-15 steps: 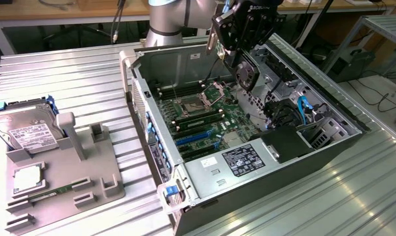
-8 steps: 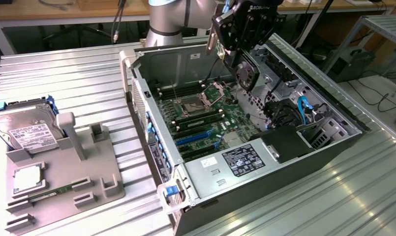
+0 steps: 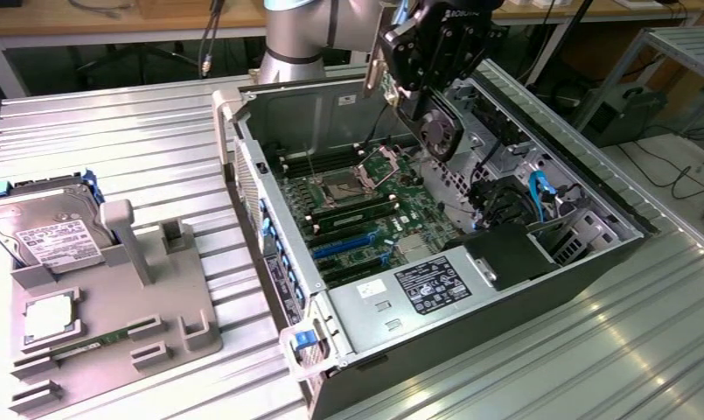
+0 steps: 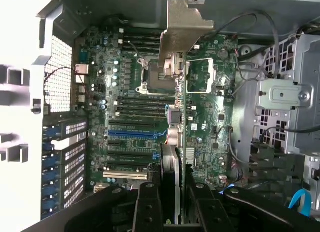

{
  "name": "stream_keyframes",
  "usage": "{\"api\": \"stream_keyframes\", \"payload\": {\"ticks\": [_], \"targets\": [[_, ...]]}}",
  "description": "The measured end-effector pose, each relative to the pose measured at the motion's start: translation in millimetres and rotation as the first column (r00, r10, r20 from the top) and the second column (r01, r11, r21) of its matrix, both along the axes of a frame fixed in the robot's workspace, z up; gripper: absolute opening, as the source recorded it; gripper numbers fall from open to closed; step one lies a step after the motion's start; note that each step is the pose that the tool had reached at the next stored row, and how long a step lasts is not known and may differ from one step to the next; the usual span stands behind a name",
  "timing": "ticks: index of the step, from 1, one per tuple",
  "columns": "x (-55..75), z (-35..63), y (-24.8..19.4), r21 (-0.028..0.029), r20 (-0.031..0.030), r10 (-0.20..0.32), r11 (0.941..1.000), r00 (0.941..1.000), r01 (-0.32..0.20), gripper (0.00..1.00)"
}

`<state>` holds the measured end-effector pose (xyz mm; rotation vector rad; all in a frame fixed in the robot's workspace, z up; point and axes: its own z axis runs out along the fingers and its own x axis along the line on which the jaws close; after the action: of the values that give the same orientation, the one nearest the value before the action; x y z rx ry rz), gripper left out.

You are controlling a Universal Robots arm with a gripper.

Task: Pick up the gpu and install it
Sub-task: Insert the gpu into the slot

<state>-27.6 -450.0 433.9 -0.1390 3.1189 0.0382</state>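
1 gripper (image 3: 425, 87) is hanging over 1 open computer case (image 3: 631, 219). Its 2 black fingers (image 4: 148, 207) are pinching 1 gpu (image 3: 442, 131) between them, one finger on each face of the card. The gpu is hanging straight down from the jaws, clear of the motherboard (image 3: 364, 210) that is lying beneath them inside the case. In the exterior view, 1 round fan is showing on the card just under the jaws. In the wrist view the card is running edge-on away from the jaws, so its faces are hidden, and 1 silvery bracket (image 4: 182, 26) is standing at its far end.

Well apart from the jaws, toward the exterior view's left, 1 gray holder (image 3: 153, 341) is sitting on the ribbed metal table (image 3: 118, 140). It is carrying 1 hard drive (image 3: 51, 236), 1 green memory stick (image 3: 89, 341) and 1 silvery square chip (image 3: 48, 317). The hard drive's label is too small to read.

The arm is being cut off by the frame's upper edge. In the wrist view, the case wall beside the jaws is washing out to white.
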Motion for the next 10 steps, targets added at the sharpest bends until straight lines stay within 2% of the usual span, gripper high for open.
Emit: {"api": "stream_keyframes", "payload": {"ticks": [6, 10], "targets": [[-0.1, 0.0, 0.0, 0.0000, 0.0000, 0.088, 0.9962, 0.9962, -0.088, 0.27], [-0.2, 0.0, 0.0, -0.0001, 0.0000, 0.175, 0.9846, 0.9846, -0.175, 0.27]]}}
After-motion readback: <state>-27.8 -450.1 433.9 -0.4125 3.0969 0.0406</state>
